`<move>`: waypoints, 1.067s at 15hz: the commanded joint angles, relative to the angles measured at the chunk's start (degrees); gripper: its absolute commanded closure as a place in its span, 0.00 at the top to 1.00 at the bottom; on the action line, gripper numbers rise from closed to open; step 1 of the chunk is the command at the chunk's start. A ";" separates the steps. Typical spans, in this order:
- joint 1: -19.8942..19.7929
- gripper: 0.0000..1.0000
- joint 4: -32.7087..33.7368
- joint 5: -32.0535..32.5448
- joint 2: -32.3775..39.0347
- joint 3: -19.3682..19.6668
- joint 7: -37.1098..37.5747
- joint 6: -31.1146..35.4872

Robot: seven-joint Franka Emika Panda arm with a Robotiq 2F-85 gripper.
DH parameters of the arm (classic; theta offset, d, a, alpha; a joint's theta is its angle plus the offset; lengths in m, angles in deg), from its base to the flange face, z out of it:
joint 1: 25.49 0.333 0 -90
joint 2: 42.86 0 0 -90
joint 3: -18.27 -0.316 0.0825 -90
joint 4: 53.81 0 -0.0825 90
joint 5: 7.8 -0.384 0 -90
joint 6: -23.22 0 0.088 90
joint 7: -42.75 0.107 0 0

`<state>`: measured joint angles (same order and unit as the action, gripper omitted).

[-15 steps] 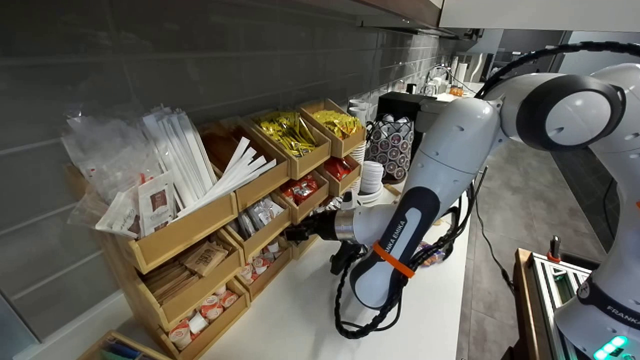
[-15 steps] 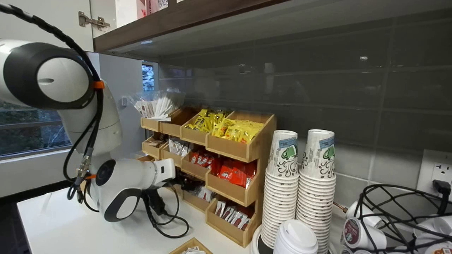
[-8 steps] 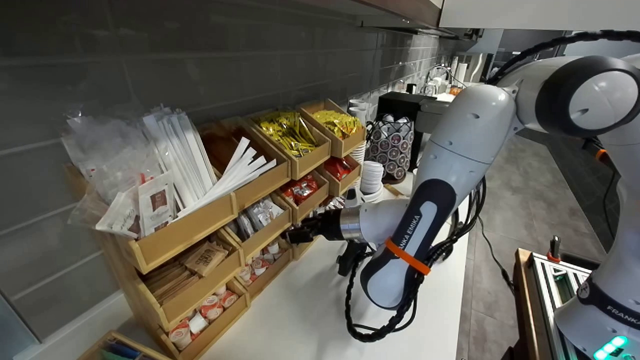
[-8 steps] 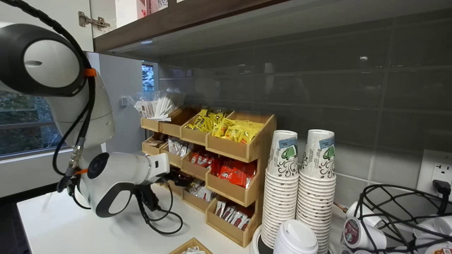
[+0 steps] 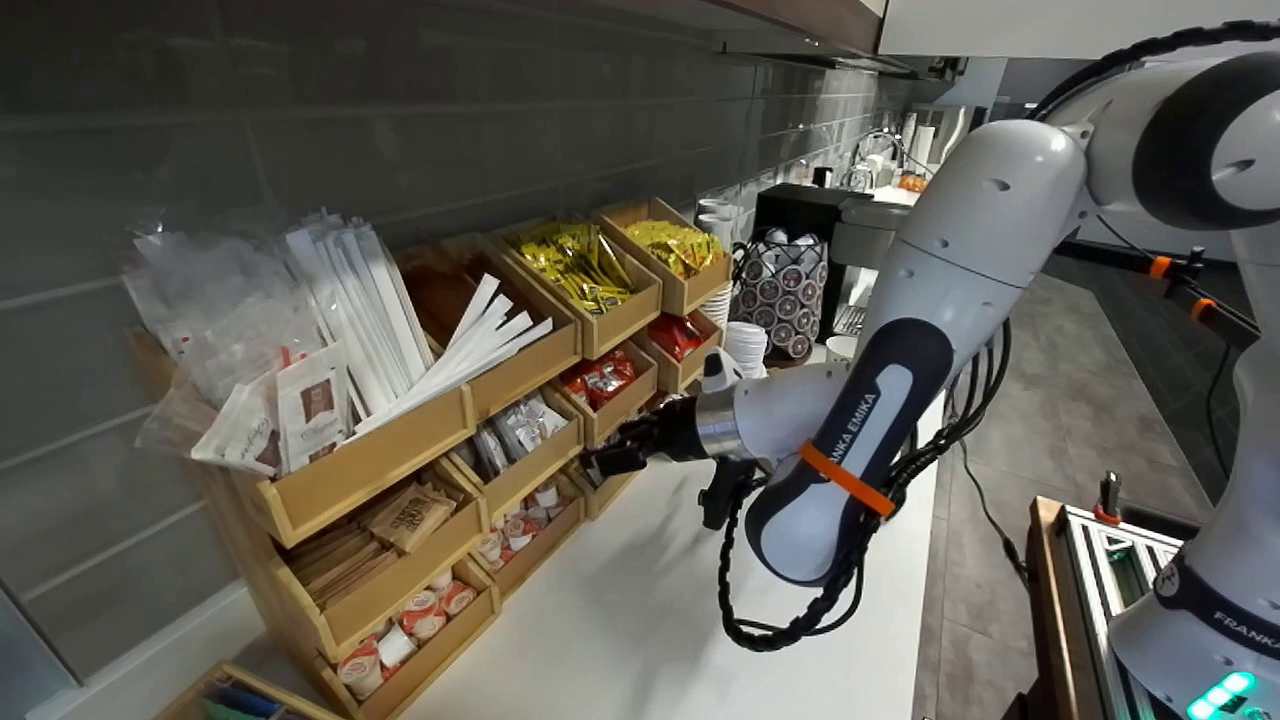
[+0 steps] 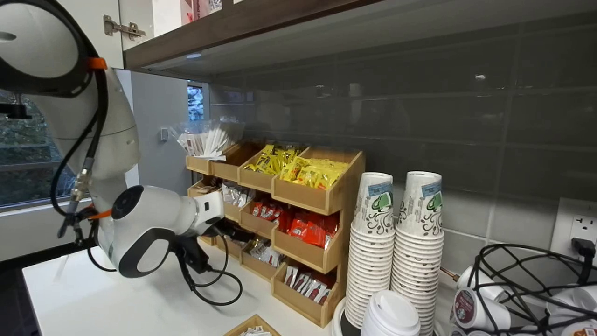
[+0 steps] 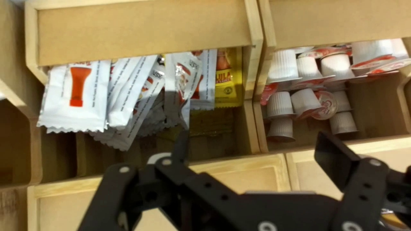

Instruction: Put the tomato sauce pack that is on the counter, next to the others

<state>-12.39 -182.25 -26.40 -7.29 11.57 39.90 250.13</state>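
Wrist view: pincer (image 7: 257,150) partly off btm & R edges.

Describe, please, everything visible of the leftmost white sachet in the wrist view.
The leftmost white sachet looks like plastic film, with a red bottle print, dark text and a zigzag crimped end. It sits in a wooden compartment beside more sachets, its other end hidden behind a wooden panel. The open jaws don't touch it.

Dark glossy tiled wall (image 6: 419,130), brown-edged overhead cabinet (image 6: 280,28), grey floor (image 5: 1060,420) — window (image 6: 23,163), foliage (image 6: 28,137) outside

the pincer (image 7: 257,149) is black, the white sachets (image 7: 126,98) printed in red.
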 commanded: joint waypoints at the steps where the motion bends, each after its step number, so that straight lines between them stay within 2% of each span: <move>1: 0.72 1.00 -6.06 -0.12 -7.47 2.36 -2.16 -7.17; 7: 1.96 1.00 -8.60 -4.05 -15.05 6.57 -8.27 -19.13; 9: 1.71 1.00 -8.89 -4.43 -17.42 7.23 -9.94 -26.16; 10: 2.35 1.00 -9.09 -5.12 -19.38 8.62 -11.50 -31.89; 13: 6.56 1.00 -9.22 -7.16 -21.06 13.93 -13.86 -37.93; 16: 10.66 1.00 -9.66 -5.95 -22.36 19.35 -13.70 -41.72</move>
<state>-6.19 -189.74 -32.07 -26.87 26.01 27.33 212.42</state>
